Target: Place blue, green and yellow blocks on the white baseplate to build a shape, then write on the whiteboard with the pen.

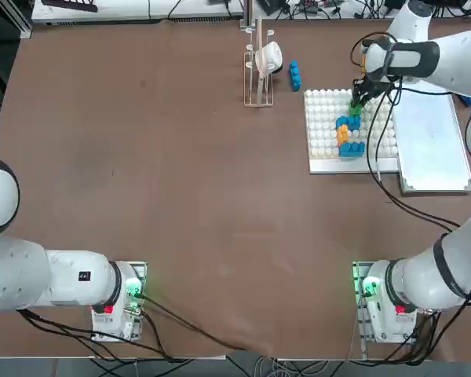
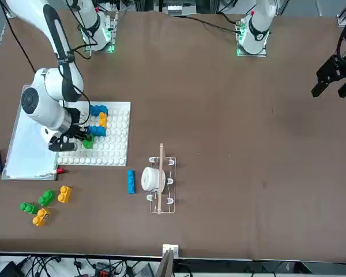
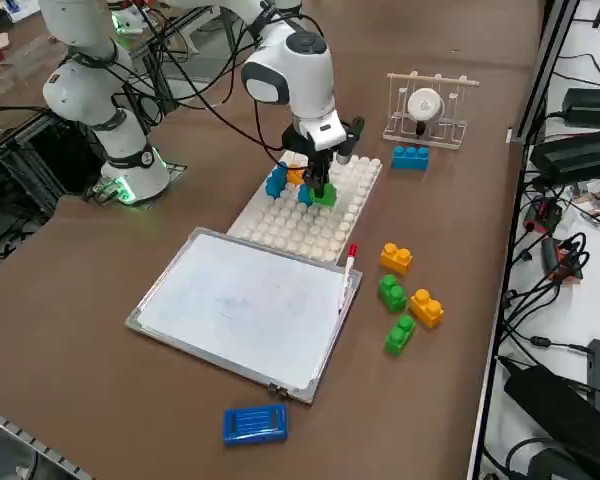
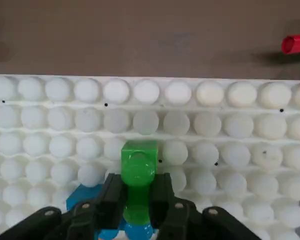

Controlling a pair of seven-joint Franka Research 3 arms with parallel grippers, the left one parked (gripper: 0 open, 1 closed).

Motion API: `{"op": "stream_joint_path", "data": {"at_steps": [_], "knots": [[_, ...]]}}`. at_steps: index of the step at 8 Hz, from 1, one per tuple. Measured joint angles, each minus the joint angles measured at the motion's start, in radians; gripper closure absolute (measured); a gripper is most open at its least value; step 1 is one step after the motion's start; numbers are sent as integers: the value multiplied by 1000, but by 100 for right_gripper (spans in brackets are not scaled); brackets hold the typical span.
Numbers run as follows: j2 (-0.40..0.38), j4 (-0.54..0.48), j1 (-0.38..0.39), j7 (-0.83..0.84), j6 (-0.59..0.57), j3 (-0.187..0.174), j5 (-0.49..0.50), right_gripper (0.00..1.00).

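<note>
My right gripper (image 4: 138, 192) is shut on a green block (image 4: 138, 165) at the white baseplate (image 4: 215, 125), right beside a blue block (image 1: 352, 123) in the built row. That row continues with a yellow block (image 1: 342, 135) and another blue block (image 1: 352, 148). From the front, the gripper (image 2: 83, 138) stands low over the plate's whiteboard-side edge. The whiteboard (image 3: 240, 300) lies beside the plate, with the pen (image 3: 347, 268) along its edge, red end toward the plate. Loose green blocks (image 3: 392, 292) and yellow blocks (image 3: 396, 258) lie beyond the pen.
A single blue block (image 1: 295, 75) lies near a small rack (image 1: 259, 75) holding a white object, off the plate's far corner. A smooth blue slab (image 3: 254, 423) sits past the whiteboard's far end. My cable hangs over the plate.
</note>
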Motion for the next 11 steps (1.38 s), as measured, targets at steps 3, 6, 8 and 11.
{"op": "stream_joint_path", "data": {"at_steps": [3,6,8,11], "knots": [[2,0,0,-4,1,-1,0,72],[20,-2,0,-4,17,-2,1,72],[28,-1,1,-4,24,-2,2,72],[38,0,1,-2,33,0,3,72]]}}
